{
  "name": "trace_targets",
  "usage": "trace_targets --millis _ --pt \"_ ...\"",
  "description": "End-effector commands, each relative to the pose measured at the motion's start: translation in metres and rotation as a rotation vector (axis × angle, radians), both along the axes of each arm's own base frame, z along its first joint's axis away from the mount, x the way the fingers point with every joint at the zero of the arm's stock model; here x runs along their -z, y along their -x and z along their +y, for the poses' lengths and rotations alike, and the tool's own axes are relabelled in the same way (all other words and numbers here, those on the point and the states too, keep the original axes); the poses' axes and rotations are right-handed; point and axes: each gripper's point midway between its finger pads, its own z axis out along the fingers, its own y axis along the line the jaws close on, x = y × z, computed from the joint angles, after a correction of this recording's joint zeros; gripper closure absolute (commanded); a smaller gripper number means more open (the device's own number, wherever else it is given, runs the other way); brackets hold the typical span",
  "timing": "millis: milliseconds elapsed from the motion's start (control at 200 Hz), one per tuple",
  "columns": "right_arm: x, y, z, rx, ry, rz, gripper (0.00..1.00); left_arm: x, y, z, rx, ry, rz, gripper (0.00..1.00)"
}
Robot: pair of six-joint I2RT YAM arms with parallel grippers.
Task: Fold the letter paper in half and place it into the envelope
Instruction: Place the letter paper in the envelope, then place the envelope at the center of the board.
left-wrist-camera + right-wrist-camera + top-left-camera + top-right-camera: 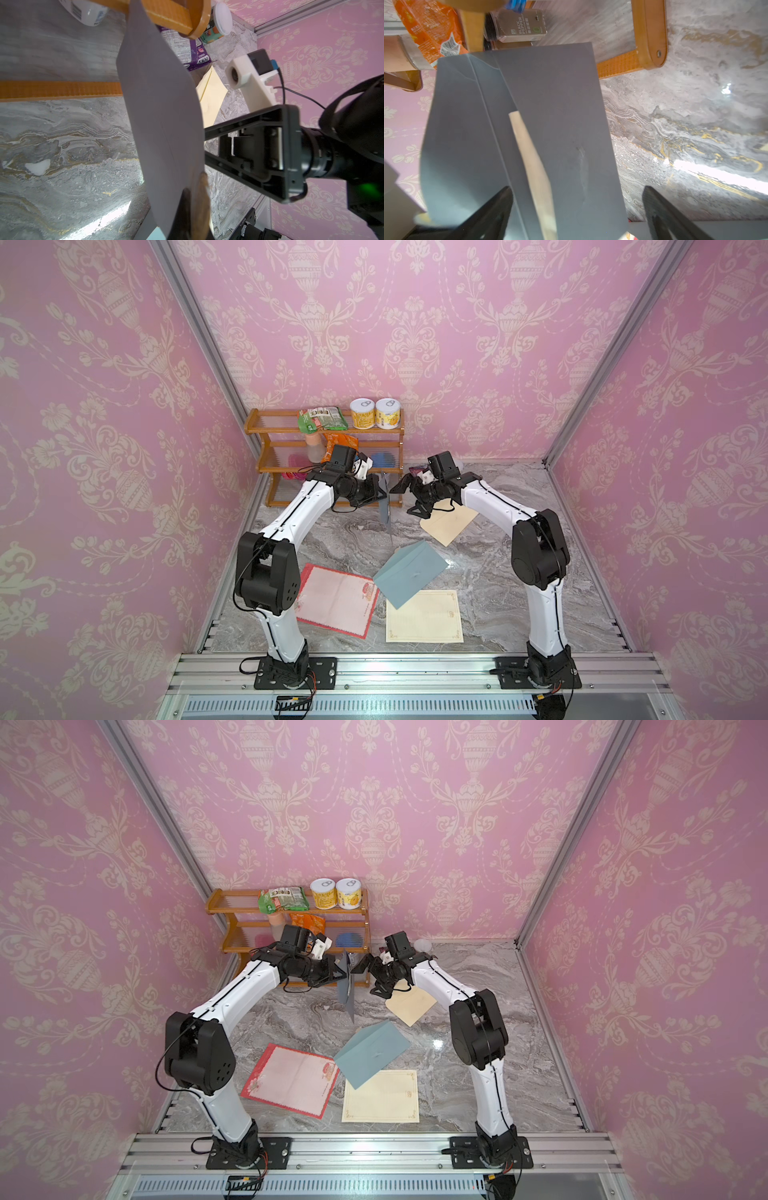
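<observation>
Above the far part of the table (pixel 519 593), just in front of the wooden shelf (pixel 324 427), the grey envelope (pixel 386 506) (pixel 347 986) hangs upright on edge, clear of the surface. The right wrist view shows its flap folded open and a cream strip (pixel 529 162) lying along its mouth. Whether this strip is the folded letter paper cannot be told.

The left gripper (pixel 380 495) (pixel 338 977) has its jaws pressed together on one edge of the grey envelope. The right gripper (pixel 405 502) (pixel 368 979) faces the envelope from the opposite side, jaws spread wide and holding nothing.

On the table nearer the arm bases, a blue envelope (pixel 411 574) lies flat, overlapping a corner of a cream sheet (pixel 424 616). A red-bordered sheet (pixel 336 599) lies just beside them. A cream envelope (pixel 449 522) lies under the right arm.
</observation>
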Motion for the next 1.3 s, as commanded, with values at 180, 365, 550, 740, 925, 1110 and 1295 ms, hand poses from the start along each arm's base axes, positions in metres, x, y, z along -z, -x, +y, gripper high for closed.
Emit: trace_targets --millis 180,365,550,740,925,1110,1295 --pt "-0.031 0.006 -0.021 -0.009 0.011 -0.047 0.0 0.048 -0.015 0.03 -0.17 -0.086 0.015 1.0" --pt "-0.026 0.008 -0.021 -0.014 0.017 -0.038 0.0 0.055 -0.014 0.028 -0.181 -0.063 0.035 1.0" --pt "-0.025 0.007 -0.022 -0.014 0.02 -0.039 0.0 0.033 -0.012 0.029 -0.179 -0.058 0.006 1.0" --pt "-0.022 0.004 -0.021 -0.013 0.019 -0.032 0.0 0.022 0.001 0.035 -0.182 -0.083 -0.001 1.0" --pt "-0.018 0.004 -0.018 -0.016 0.013 -0.022 0.0 0.009 0.016 0.043 -0.207 -0.092 -0.013 1.0" --pt "-0.01 0.006 -0.016 -0.015 0.015 -0.008 0.0 0.004 0.026 0.051 -0.22 -0.12 -0.025 1.0" --pt "-0.006 0.009 -0.012 -0.02 0.015 -0.002 0.0 0.021 0.035 0.054 -0.232 -0.12 -0.008 1.0"
